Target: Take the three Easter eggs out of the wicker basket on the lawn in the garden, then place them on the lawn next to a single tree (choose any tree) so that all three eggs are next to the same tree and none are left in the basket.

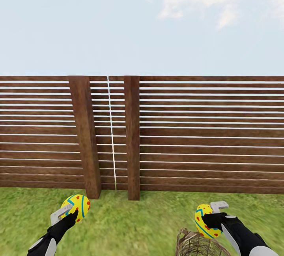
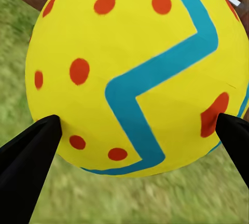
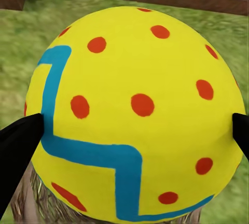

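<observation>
One Easter egg is held clamped in the left gripper and a second egg is pinched in the right gripper, both lifted above the lawn. The wicker basket stands just below the right-hand egg; whether a third egg lies in it cannot be told. No tree is seen, only a fence of brown horizontal slats and thick posts straight ahead. The carry is best done with both grips kept firm and level while the base is turned toward a slim-trunked tree, since the smooth, rounded, glossy yellow shells could slip between narrow black fingertips. The basket's open weave looks rough and stiff; the grass is short and mottled.
</observation>
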Tool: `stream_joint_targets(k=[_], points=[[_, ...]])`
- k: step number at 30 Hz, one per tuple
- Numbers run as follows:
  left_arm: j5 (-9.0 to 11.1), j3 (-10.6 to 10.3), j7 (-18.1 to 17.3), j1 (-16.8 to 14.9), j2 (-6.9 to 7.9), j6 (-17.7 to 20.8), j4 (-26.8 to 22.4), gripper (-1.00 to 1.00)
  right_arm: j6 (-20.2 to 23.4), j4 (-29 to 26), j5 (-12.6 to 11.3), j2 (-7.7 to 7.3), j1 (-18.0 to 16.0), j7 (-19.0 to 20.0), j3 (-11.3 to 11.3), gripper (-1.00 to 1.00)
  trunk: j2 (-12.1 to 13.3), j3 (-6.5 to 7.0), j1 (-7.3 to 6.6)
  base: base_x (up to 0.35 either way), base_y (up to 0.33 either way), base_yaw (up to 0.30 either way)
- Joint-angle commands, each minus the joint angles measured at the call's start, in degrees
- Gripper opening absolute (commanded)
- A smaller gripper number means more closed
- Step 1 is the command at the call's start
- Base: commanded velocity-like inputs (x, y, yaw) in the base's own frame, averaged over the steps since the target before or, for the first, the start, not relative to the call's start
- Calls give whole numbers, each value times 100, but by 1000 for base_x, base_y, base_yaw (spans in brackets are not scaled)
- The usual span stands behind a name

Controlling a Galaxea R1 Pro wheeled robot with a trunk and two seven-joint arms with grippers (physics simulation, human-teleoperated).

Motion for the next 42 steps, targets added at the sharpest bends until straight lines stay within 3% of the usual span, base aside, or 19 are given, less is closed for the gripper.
stream_joint_targets(k=[1,42], points=[[5,33,-50,-3,-5,45,-9,-100,32,-11,-23,-7,-2,0,34,-100,37,11,-22,0,0,0],[5,33,-50,-4,-7,36,96,-100,32,-11,-14,72,-2,0,28,-100,1681,747,-923,0,0,0]])
